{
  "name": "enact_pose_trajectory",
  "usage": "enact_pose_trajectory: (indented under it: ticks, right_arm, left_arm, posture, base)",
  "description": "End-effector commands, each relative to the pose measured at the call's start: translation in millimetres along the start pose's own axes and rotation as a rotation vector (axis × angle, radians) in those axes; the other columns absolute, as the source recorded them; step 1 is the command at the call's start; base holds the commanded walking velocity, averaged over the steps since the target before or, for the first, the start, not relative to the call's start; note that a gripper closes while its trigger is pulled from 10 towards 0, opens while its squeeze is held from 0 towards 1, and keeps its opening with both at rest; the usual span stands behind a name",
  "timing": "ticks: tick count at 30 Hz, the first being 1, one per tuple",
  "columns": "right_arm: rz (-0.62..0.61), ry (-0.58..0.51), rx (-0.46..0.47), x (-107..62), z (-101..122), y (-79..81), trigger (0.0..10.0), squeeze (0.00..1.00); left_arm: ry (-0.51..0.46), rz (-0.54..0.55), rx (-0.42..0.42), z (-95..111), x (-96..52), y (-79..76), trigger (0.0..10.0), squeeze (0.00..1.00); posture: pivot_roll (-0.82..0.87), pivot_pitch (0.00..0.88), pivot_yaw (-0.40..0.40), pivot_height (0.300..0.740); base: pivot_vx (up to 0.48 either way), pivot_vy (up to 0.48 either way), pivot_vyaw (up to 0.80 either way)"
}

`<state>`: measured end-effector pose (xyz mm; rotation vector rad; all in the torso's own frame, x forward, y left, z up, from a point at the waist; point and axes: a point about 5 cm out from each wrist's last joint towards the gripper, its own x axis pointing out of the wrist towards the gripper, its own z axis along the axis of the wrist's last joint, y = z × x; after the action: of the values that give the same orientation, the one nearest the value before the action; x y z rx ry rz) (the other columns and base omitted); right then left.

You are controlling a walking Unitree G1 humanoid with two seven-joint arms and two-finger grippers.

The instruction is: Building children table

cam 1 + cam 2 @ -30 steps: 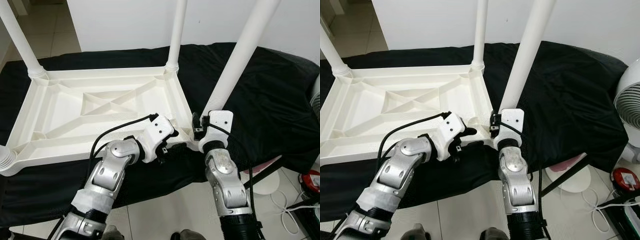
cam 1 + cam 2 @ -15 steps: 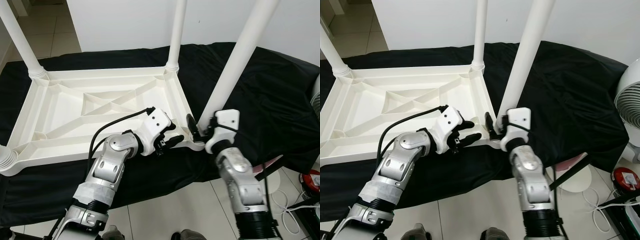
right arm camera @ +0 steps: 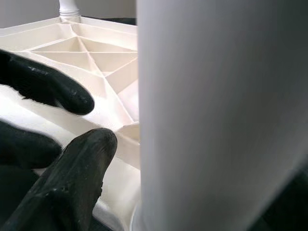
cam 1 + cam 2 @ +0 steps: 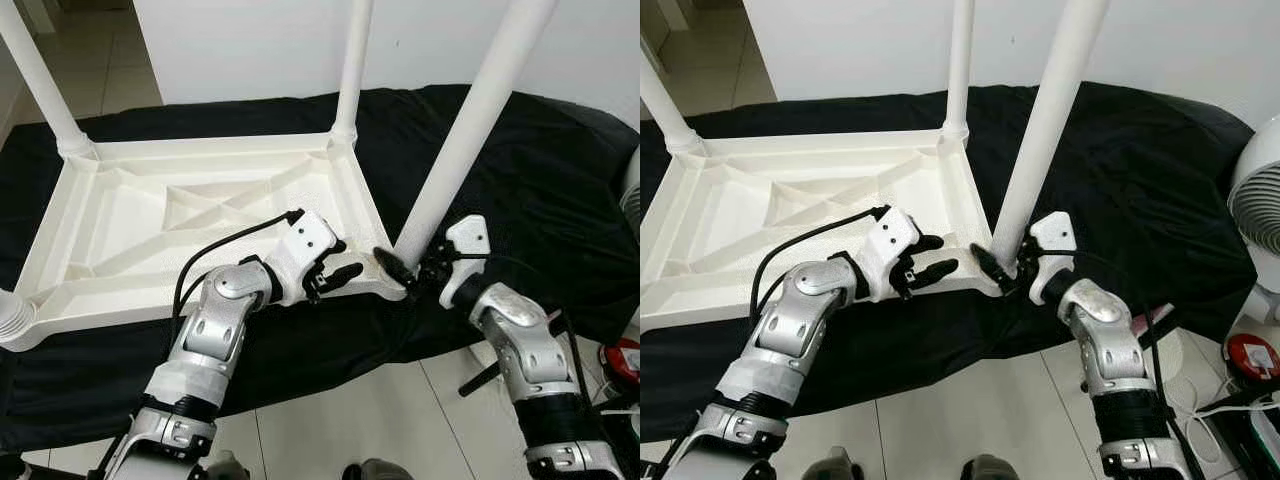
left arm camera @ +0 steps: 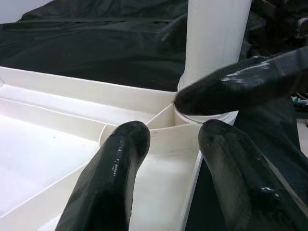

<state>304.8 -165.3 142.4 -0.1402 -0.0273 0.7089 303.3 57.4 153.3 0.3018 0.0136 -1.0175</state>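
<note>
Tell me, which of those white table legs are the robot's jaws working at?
The near-right white plastic leg, leaning at the upturned white tabletop's front right corner. The right gripper sits at its base, the left gripper beside it.

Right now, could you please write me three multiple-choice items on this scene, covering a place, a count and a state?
1. Where does the upside-down white plastic table top lie?
A. on a black cloth
B. on bare tiles
C. on a wooden bench

2. How many white round table legs stand in its corners?
A. one
B. two
C. four

3. How are the left gripper's fingers?
A. shut on a leg
B. apart, at the table top's near rim
C. shut on a cable

Answers:
1 A: the black cloth spreads under and around it.
2 C: far-left, far-right, near-right and the near-left leg's base.
3 B: a gap shows between them.
</note>
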Motion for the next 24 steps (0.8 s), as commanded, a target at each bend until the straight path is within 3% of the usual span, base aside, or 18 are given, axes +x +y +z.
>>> enact_pose_trajectory:
  ticks: [1,8,9,10,24]
  right_arm:
    - [0.021,0.005,-0.029,2.8,1,-2.1,10.0,0.00]
    - [0.103,0.013,-0.052,15.5,2,-7.8,10.0,0.00]
    - [0.122,0.019,-0.061,15.8,1,-8.0,2.2,0.00]
    - [0.136,0.026,-0.053,15.7,-1,-8.2,0.0,0.00]
    - [0.142,0.019,0.016,7.0,-7,-2.4,0.0,0.00]
  left_arm:
    - [-0.001,0.255,-0.006,1,0.9,12.8,10.0,0.00]
    - [0.001,0.254,0.006,-1,-1.1,15.1,10.0,0.00]
    - [-0.006,0.256,0.005,0,-1.1,15.1,10.0,0.00]
    - [-0.011,0.257,0.004,1,-0.9,14.9,10.0,0.00]
    - [-0.023,0.263,-0.001,1,0.9,12.6,10.0,0.00]
  posture:
    - [0.02,0.000,-0.001,0.740]
    - [0.03,0.000,-0.012,0.740]
    - [0.04,0.000,-0.016,0.740]
    - [0.04,0.000,-0.020,0.740]
    - [0.03,0.000,-0.041,0.740]
  base:
    - [0.000,0.000,0.00]
    - [0.000,0.000,0.00]
    - [0.000,0.000,0.00]
    - [0.000,0.000,0.00]
    - [0.000,0.000,0.00]
